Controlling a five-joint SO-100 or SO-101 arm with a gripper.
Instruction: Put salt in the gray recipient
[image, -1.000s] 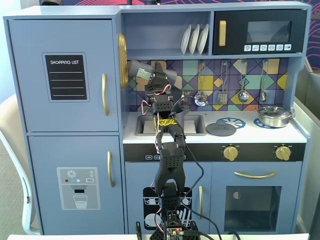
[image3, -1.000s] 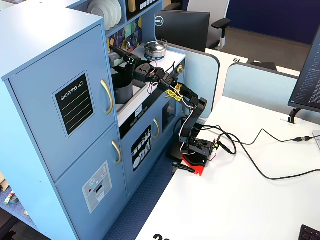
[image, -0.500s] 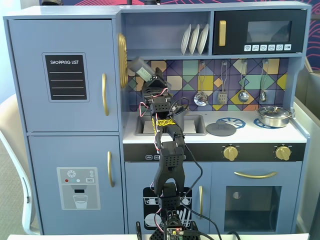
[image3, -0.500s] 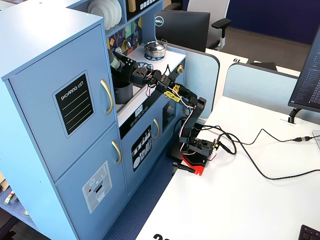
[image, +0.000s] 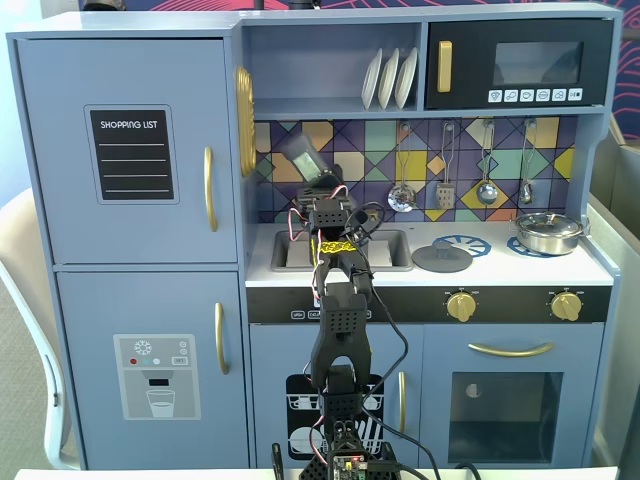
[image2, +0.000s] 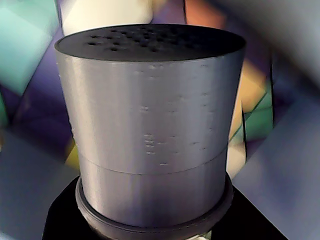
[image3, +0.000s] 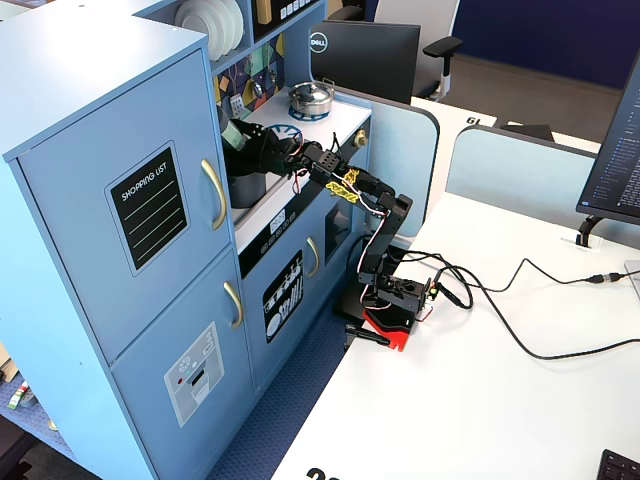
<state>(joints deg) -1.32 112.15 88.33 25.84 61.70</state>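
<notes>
Wrist view is filled almost wholly by the tall slim gray cylindrical salt shaker (image2: 150, 125), its dark perforated top toward the upper edge of the frame and a black collar at the lower edge; the gripper's fingers are hidden there, yet the gripper (image: 322, 190) looks closed about the shaker's lower body, for in a fixed view the shaker (image: 303, 157) hangs in the air, tilted, left of centre against the coloured tile wall; in another fixed view the shaker (image3: 233, 131) sits in the upper left, just above the matte dark gray cylindrical pot (image3: 246, 186), which stands in the recess of the blue toy kitchen (image3: 120, 250); the shaker looks rigid, light and smooth-walled, so it may slip when tipped; the hold is best taken low on the barrel, clear of the holed top.
</notes>
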